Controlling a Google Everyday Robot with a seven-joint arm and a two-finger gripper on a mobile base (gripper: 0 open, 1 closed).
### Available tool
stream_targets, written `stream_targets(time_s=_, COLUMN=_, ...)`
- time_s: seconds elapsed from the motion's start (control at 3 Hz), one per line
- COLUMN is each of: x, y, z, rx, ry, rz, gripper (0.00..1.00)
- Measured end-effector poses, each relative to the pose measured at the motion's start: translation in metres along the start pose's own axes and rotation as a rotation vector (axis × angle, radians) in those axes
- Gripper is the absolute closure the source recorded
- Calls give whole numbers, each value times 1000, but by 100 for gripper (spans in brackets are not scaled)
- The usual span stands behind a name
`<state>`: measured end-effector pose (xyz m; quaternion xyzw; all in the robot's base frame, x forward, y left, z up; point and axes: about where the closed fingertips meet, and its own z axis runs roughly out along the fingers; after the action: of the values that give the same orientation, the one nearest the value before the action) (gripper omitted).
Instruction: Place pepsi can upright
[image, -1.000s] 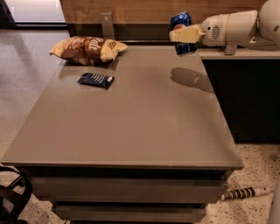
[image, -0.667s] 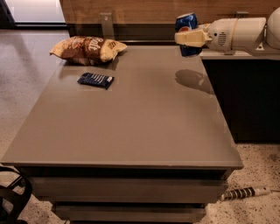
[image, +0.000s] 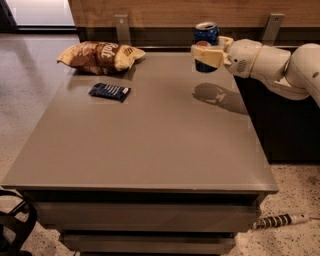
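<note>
Pepsi can (image: 205, 35), tilted before, now upright, axis vertical, in clamped claw (image: 204, 55) above table (image: 150, 145)

In the upper right of the frame the gripper (image: 201, 55) clasps the pepsi can (image: 206, 35), its fingers (image: 212, 56) hiding the can's middle (only top and base show). The arm (image: 300, 70) runs off the right edge. The dark blue packet (image: 109, 91) carries lettering too small to read.

Grey table (image: 150, 150), chip bag (image: 100, 56) at far-left corner, blue packet (image: 109, 91) near it
</note>
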<state>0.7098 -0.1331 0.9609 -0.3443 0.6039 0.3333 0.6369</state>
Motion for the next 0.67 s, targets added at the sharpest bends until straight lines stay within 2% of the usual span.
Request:
stream_targets(time_s=0.33, x=0, y=13, z=17, rx=-29, ry=-27, rz=-28, gripper=100)
stream_targets(time_s=0.67, x=6, y=16, z=29, rx=-28, ry=10, rz=-30, gripper=100)
